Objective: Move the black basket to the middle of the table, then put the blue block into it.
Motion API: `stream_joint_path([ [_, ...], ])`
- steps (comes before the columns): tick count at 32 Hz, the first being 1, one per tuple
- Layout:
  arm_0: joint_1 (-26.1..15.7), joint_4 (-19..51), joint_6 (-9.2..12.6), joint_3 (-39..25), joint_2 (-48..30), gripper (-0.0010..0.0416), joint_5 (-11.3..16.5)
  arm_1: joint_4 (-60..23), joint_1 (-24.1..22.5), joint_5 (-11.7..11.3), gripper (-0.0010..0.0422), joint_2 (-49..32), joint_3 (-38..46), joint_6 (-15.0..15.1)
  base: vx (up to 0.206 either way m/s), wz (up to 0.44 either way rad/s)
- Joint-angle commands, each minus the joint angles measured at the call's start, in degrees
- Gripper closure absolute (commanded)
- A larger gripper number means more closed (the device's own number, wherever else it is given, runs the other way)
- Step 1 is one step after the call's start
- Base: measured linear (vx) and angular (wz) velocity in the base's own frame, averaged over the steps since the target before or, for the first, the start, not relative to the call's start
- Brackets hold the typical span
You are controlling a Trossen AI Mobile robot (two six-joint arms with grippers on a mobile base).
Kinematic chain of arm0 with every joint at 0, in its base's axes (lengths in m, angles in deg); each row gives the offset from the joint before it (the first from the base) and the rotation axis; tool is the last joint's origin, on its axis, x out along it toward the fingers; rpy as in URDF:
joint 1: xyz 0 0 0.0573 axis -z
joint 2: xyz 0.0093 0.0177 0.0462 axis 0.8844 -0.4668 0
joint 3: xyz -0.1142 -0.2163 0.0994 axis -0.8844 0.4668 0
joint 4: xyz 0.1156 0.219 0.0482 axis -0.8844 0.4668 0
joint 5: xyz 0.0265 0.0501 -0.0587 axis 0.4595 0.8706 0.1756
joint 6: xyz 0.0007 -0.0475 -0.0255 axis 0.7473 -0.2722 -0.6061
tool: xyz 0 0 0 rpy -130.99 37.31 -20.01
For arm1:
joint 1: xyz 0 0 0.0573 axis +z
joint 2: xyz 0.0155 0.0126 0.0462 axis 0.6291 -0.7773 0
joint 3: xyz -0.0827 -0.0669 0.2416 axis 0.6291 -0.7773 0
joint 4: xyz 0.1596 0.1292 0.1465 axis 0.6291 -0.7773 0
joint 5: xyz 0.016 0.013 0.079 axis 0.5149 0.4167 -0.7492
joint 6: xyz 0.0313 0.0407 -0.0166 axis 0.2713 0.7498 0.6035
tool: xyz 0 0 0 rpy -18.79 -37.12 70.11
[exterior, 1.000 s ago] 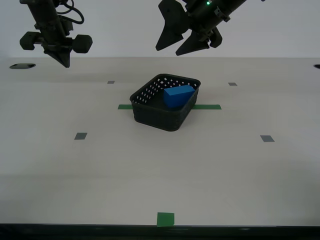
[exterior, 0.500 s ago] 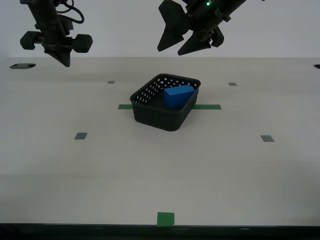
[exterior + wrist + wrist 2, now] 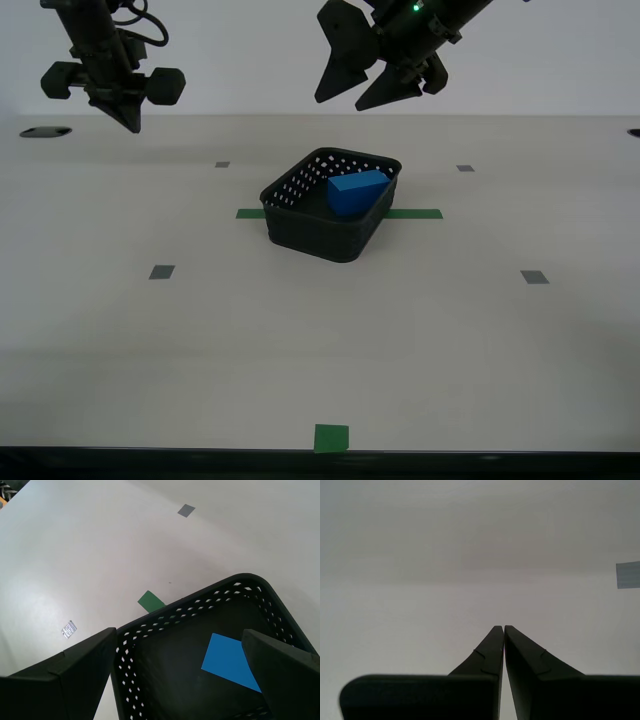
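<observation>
**Block in the basket, both steps look done**

We see the blue block [image 3: 357, 192] tilted inside the black basket [image 3: 330, 204], which sits mid-table [image 3: 200, 330] over the green tape strip [image 3: 413, 213]. My first gripper [image 3: 370, 72] hangs above, jaws spread and empty; my second gripper [image 3: 503, 628] is pressed closed, holding nothing. We judge nothing remains.

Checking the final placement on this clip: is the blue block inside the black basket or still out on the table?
Inside. The blue block sits tilted within the black basket, walls around it; my first gripper hangs open above.
</observation>
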Motion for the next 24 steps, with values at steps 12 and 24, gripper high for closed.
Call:
stream_joint_path([
  [12, 0.0, -0.1, -0.1, -0.1, 0.0, 0.0058, 0.0, 0.5, 0.0, 0.2, 0.0412, 0.0, 0.0, 0.1, 0.000, 0.000],
  [24, 0.0, -0.1, -0.1, -0.1, 0.0, 0.0057, 0.0, 1.2, 0.0, 0.2, 0.0412, 0.0, 0.0, 0.1, 0.000, 0.000],
])
